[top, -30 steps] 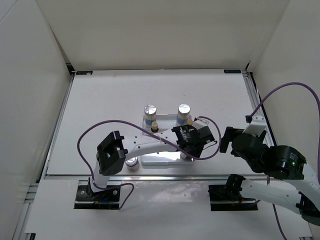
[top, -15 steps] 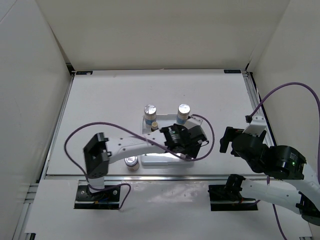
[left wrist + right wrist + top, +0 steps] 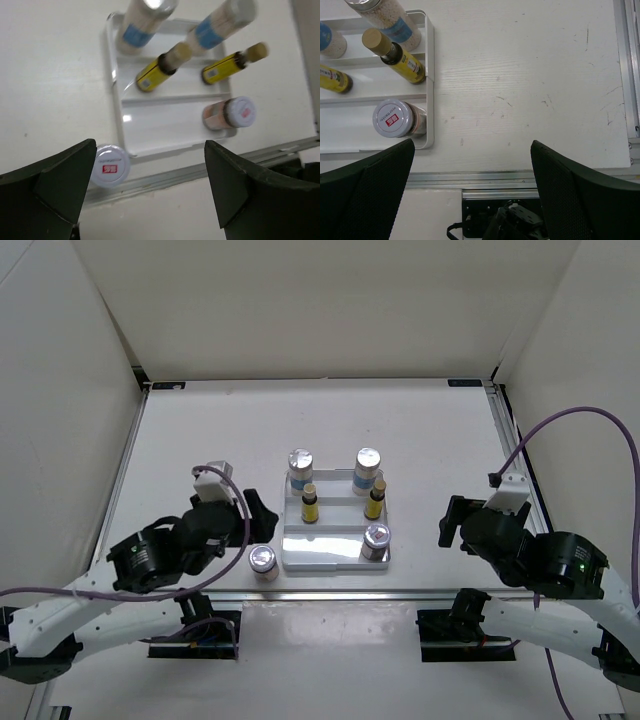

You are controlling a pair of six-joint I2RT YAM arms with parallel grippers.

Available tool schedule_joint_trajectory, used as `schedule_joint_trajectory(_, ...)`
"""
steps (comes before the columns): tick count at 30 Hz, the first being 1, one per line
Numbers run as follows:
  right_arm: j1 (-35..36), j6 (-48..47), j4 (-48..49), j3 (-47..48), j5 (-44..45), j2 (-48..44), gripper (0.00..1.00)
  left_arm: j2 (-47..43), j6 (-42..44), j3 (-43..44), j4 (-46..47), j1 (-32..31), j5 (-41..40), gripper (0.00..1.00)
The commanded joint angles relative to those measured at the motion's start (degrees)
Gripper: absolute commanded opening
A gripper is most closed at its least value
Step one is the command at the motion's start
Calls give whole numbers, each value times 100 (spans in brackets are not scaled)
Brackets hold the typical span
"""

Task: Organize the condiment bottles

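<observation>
Nearest, both arms are held high over the front edge of the desk (image 3: 200,440). The left gripper (image 3: 150,150) is spread wide and empty. The right gripper (image 3: 472,145) is just as wide and empty, over bare desk to the right of the tray (image 3: 330,565).

Just ahead of the left gripper, one silver-lidded jar (image 3: 111,165) stands upright on the desk. It is outside the tray, just beside its front left corner.

On the tray's front step, a matching jar (image 3: 377,538) stands at the right end, and the left part of that step is bare. The middle step holds two yellow bottles (image 3: 310,503), and the back step holds two white bottles (image 3: 300,468) with blue labels.

Five of the six look placed, so the loose jar seems to be the step in hand. The next move probably falls to the left gripper: come down around that jar, close on its body, lift it over the rim and set it on the bare left part of the front step.
</observation>
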Motion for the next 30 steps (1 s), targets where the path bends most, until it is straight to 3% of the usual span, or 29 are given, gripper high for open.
schedule_joint_trajectory(1, 11, 109, 83, 9, 176, -63, 100, 295, -1063, -492, -975, 143, 149, 100)
schedule_joint_trajectory(9, 11, 56, 83, 9, 124, 42, 100, 1296, -1864, -1170, -926, 363, 880, 100)
schedule_joint_trajectory(15, 11, 56, 135, 9, 124, 42, 100, 1350, -1742, -1495, -346, 416, 941, 100)
schedule_joint_trajectory(22, 11, 3, 136, 9, 71, 95, 100, 1709, -1409, -1900, 191, 951, 1450, 100)
schedule_joint_trajectory(25, 11, 3, 136, 9, 71, 95, 100, 1772, -1276, -1900, 296, 1031, 1521, 87)
schedule_joint_trajectory(26, 11, 3, 136, 9, 71, 95, 100, 1772, -1276, -1900, 297, 1083, 1521, 70)
schedule_joint_trajectory(29, 11, 3, 136, 9, 71, 95, 100, 1772, -1145, -1619, 218, 1084, 1574, 48)
schedule_joint_trajectory(30, 11, 3, 136, 9, 71, 95, 100, 1685, -1144, -1531, 148, 1084, 1574, 33)
